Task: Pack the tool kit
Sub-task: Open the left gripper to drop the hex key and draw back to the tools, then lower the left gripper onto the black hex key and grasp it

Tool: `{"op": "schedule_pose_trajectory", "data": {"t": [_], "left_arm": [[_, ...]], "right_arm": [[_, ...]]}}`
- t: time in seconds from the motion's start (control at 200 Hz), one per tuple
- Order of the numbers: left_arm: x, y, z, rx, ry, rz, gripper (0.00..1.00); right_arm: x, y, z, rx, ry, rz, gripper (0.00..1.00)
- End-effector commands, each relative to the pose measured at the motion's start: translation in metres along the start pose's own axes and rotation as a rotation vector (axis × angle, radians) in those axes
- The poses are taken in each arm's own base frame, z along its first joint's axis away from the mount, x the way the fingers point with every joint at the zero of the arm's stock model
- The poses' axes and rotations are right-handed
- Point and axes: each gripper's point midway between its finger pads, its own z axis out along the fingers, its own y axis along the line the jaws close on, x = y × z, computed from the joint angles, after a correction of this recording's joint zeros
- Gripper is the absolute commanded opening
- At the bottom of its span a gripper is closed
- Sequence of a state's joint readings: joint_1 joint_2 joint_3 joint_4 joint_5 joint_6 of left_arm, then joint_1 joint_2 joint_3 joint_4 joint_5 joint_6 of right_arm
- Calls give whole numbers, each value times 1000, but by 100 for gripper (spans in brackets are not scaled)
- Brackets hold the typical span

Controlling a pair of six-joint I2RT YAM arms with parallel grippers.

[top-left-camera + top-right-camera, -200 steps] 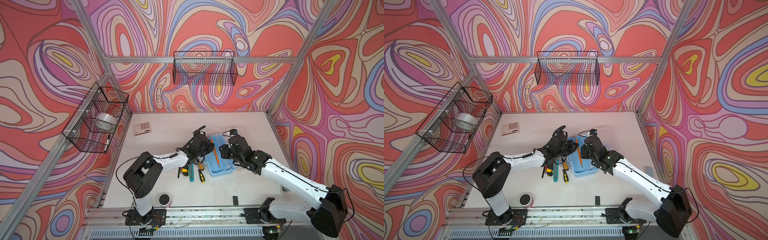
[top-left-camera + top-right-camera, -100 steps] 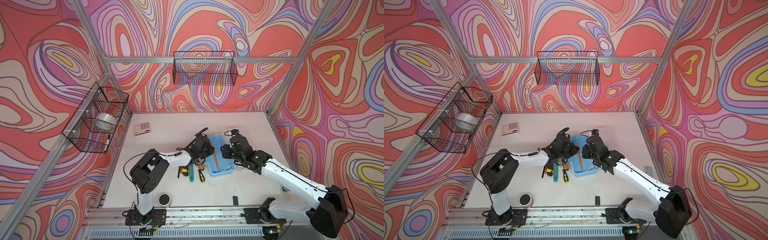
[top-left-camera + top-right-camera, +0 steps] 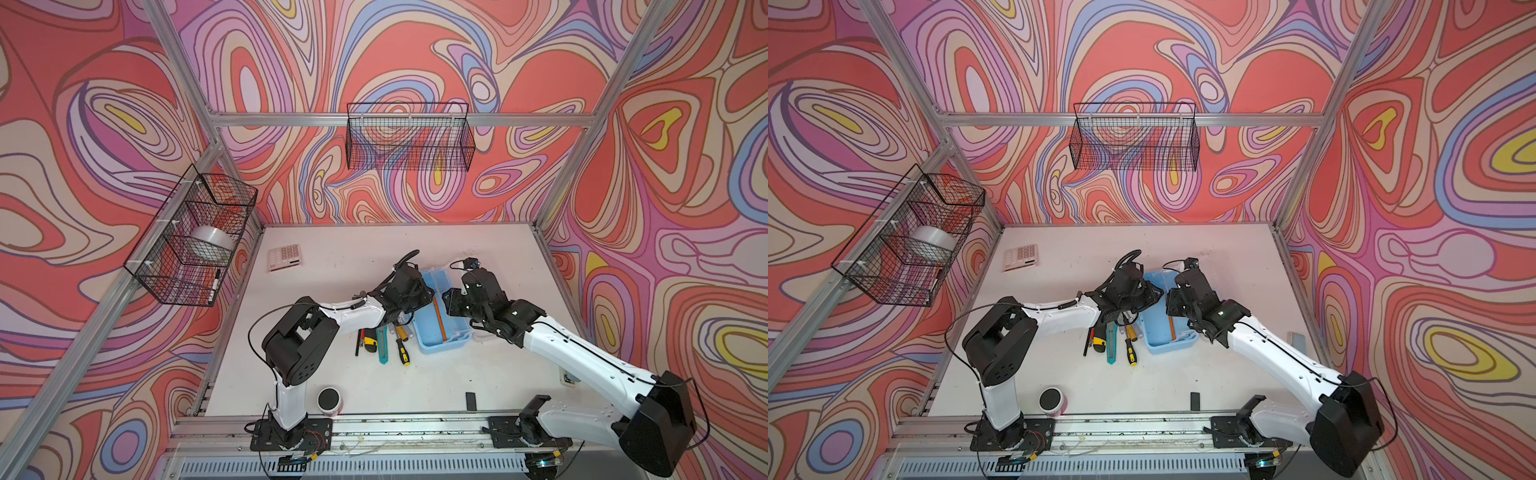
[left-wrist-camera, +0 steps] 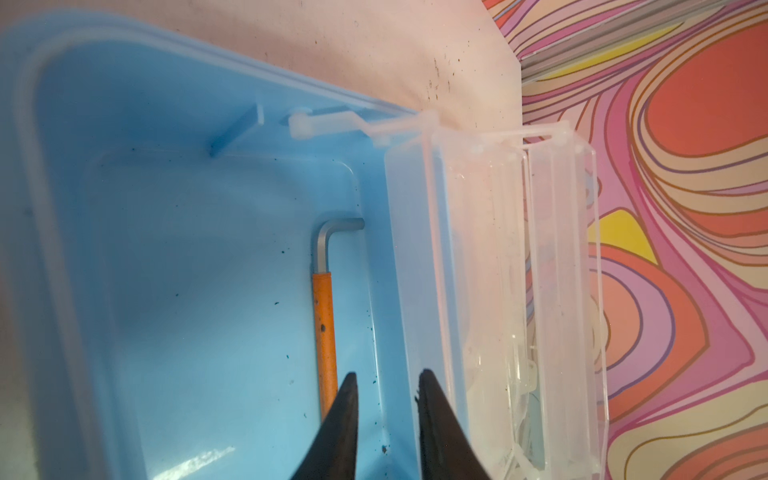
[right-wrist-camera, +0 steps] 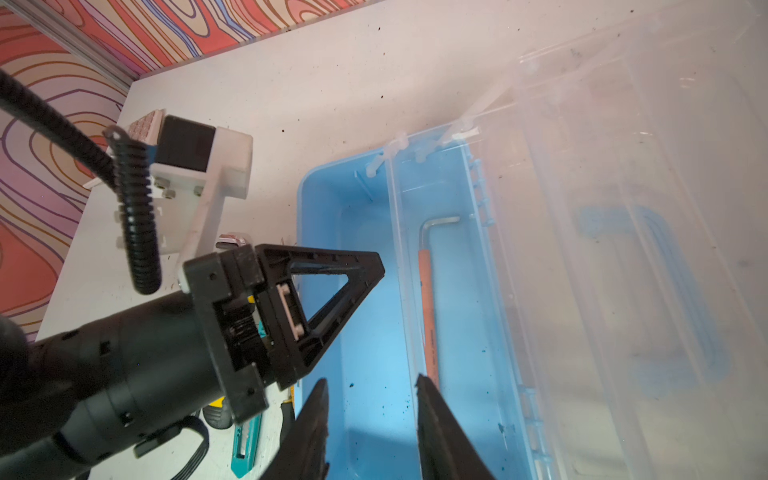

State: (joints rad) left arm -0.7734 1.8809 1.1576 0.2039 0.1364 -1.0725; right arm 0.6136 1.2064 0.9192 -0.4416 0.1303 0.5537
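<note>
The light blue case (image 3: 432, 345) (image 3: 1163, 338) lies open mid-table, its clear lid (image 4: 478, 270) (image 5: 582, 208) raised along the right-hand side. An orange-sleeved hex key (image 3: 439, 316) (image 4: 324, 332) (image 5: 428, 311) lies loose on the case floor. My left gripper (image 4: 386, 374) (image 3: 429, 293) hovers open just above it, empty. My right gripper (image 5: 372, 380) (image 3: 446, 299) is open over the case, one fingertip at the lid's rim. A yellow-black knife (image 3: 368, 338), a teal knife (image 3: 382, 338) and a yellow-handled screwdriver (image 3: 402, 353) lie left of the case.
A pink-white calculator (image 3: 284, 257) lies at the back left. A dark-topped roll (image 3: 329, 400) and a small black block (image 3: 470, 401) sit near the front rail. Wire baskets (image 3: 409, 137) hang on the back and left walls.
My left gripper's jaws have parted and the hex key now lies free in the case. The left arm's elbow has swung to the right. The right arm has barely moved.
</note>
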Motion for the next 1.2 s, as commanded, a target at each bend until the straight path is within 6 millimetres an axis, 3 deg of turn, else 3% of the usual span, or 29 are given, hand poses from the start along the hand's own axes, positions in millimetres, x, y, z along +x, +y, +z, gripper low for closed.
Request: {"op": "schedule_pose_trajectory", "data": {"t": [0.0, 0.105, 0.18, 0.27, 0.396, 0.571, 0.696, 0.811, 1.006, 1.192], "left_arm": [[-11, -15, -18, -8, -27, 113, 32], [-20, -15, -46, -62, -66, 233, 36], [-27, -7, -72, -135, -97, 318, 44], [-34, 11, -105, -242, -135, 402, 53], [-43, 35, -147, -401, -157, 520, 55], [-57, 80, -180, -540, -154, 512, 58], [-60, 127, -184, -562, -115, 395, 57], [-57, 157, -175, -565, -87, 336, 54], [-51, 186, -154, -598, -25, 320, 44], [-45, 199, -133, -583, 16, 299, 38]], "right_arm": [[-10, 7, -6, -26, -8, -25, 35], [-12, 16, -9, -66, -1, -41, 35], [-15, 25, -15, -106, 2, -64, 35], [-17, 33, -22, -144, 6, -75, 35], [-16, 45, -22, -178, 27, -85, 36], [-1, 65, -13, -185, 69, -134, 36], [12, 72, 0, -203, 109, -123, 35], [19, 73, 10, -202, 133, -108, 35], [26, 75, 22, -202, 160, -96, 33], [27, 72, 26, -183, 164, -95, 32]]}}
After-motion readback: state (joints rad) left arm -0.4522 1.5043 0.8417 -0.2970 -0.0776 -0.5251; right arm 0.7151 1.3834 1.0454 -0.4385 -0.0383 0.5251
